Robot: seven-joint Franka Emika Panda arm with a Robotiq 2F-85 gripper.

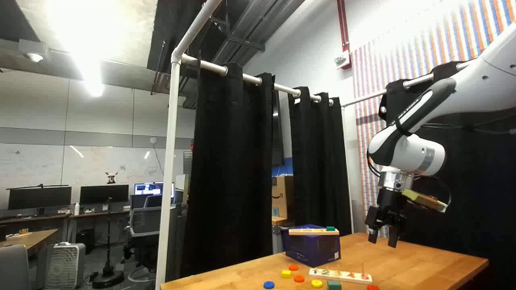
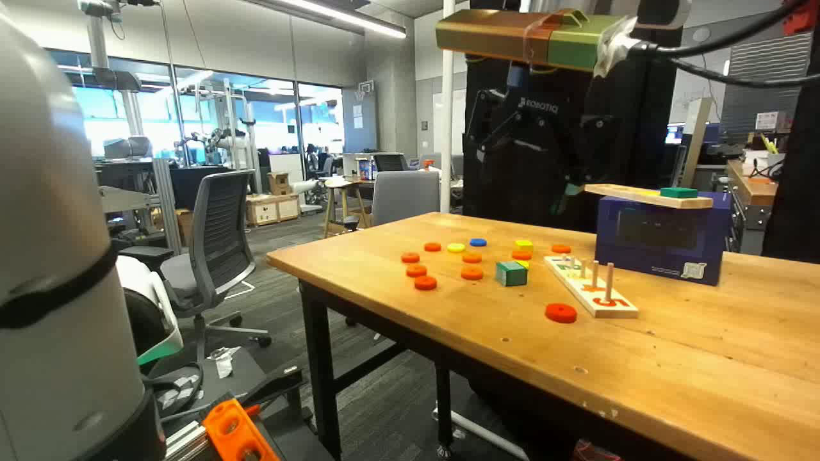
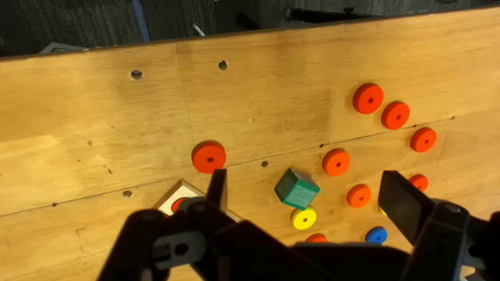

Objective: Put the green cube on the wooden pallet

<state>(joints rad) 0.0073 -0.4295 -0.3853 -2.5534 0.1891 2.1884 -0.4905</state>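
The green cube (image 3: 297,191) sits on the table among loose discs. It also shows in both exterior views (image 1: 333,285) (image 2: 511,274). My gripper (image 1: 383,240) is open and empty, well above the table. In the wrist view the cube appears between the widely parted fingers (image 3: 302,187). Two wooden boards show, and I cannot tell which is the pallet. A flat strip (image 1: 301,232) with a flat green block at one end lies on top of the blue box; it shows only in the exterior views. A numbered peg board (image 2: 592,296) lies on the table, partly behind a finger in the wrist view (image 3: 168,203).
The blue box (image 2: 663,237) stands on the table behind the peg board. A yellow disc (image 3: 304,218) lies right beside the cube. Several orange discs (image 3: 336,162) and a blue disc (image 3: 376,235) lie around. A red disc (image 2: 561,313) lies near the peg board's end.
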